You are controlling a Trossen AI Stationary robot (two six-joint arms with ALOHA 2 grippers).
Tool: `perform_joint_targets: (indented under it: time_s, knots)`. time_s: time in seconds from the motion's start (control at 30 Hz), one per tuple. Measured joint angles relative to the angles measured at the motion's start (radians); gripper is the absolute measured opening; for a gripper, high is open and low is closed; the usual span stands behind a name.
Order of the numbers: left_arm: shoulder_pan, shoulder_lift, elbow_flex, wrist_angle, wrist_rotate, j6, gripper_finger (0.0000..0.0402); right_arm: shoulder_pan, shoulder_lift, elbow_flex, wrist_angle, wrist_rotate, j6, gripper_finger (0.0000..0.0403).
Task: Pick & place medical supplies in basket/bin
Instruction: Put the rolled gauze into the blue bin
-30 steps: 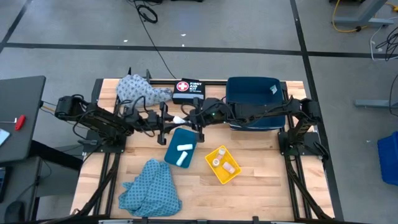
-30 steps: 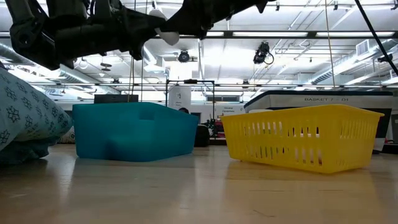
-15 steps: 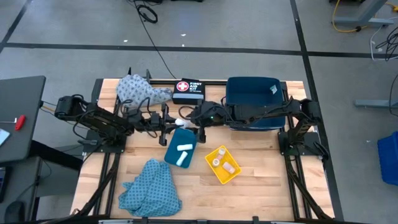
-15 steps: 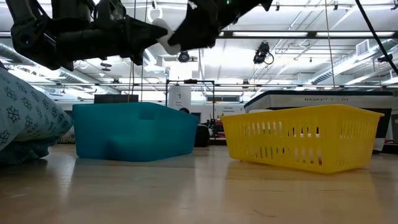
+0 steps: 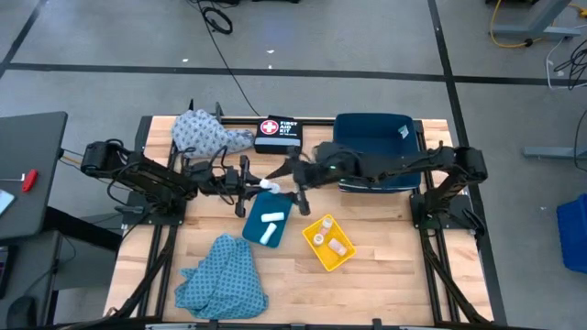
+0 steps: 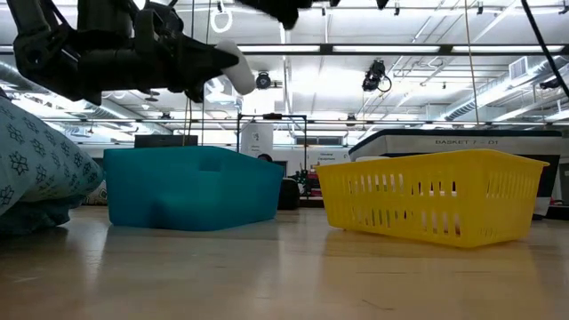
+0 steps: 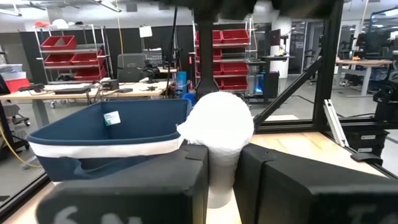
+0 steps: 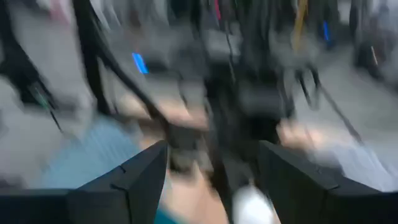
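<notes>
Left gripper [image 5: 258, 186] has its fingers clamped on a white roll [image 7: 216, 127], which I see held in the air above the far edge of the teal tray [image 5: 254, 217]. Two more rolls [image 5: 271, 225] lie in that tray. My right gripper [image 5: 293, 174] hangs just beside it, fingers spread apart and holding nothing. Vials [image 5: 327, 242] sit in the yellow basket [image 5: 315, 257].
</notes>
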Motion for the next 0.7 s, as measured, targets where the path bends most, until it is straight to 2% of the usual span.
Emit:
perform_joint_targets:
  time_s: [0.1, 0.23, 0.5, 0.7]
  knots:
    - [0.000, 0.000, -0.001, -0.001, -0.001, 0.000, 0.0042, 0.028, -0.018, -0.164, 0.397, -0.051, 0.086, 0.0258]
    - [0.001, 0.000, -0.001, -0.008, -0.002, 0.000, 0.0042, 0.067, -0.023, -0.374, 0.777, -0.003, 0.129, 0.0258]
    - [0.001, 0.000, -0.002, -0.030, -0.003, -0.009, 0.0042, 0.081, -0.173, -0.698, 0.800, 0.174, 0.130, 0.0258]
    - [0.001, 0.000, -0.002, -0.101, -0.003, -0.062, 0.0042, 0.171, -0.310, -0.897, 0.904, 0.345, 0.153, 0.0258]
